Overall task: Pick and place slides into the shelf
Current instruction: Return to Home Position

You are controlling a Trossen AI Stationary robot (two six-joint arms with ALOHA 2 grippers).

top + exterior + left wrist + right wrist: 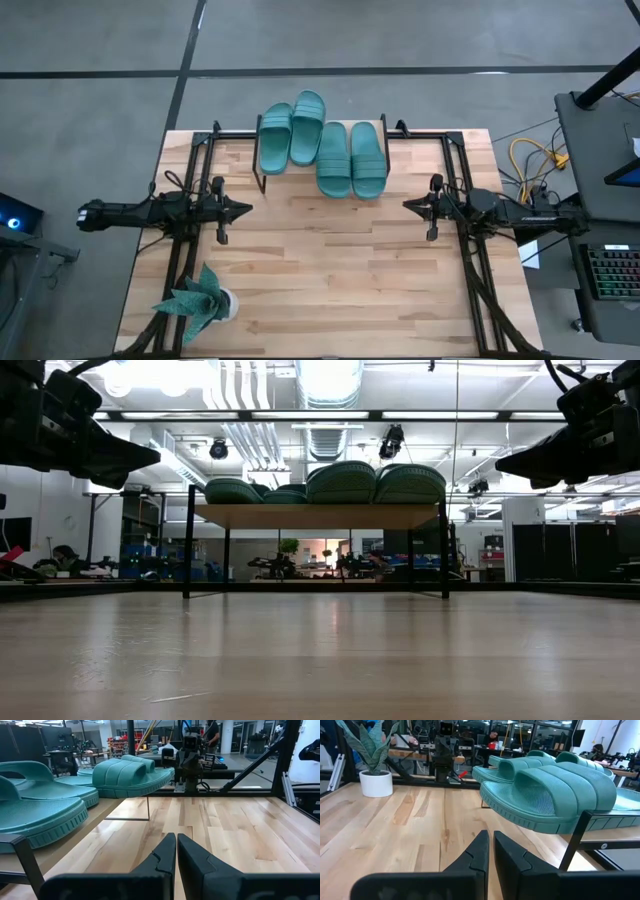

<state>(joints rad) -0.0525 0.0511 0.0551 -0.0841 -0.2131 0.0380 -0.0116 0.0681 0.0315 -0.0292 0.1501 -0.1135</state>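
The slides (322, 145) are laid four abreast on the shelf (320, 515). The left gripper (248, 210) and the right gripper (406, 205) are held above the table (330, 270), closed on nothing.

A broad stretch of the table (330, 260) is lying bare between the left gripper (245, 210) and the right gripper (408, 205), both hanging above the wood at its sides with fingers pressed together. The shelf (320, 516) is blocking the far edge, four slides (333, 158) crowding its top and overhanging it, while open space is showing beneath its plank. A potted plant (200, 300) is occupying the near left corner.
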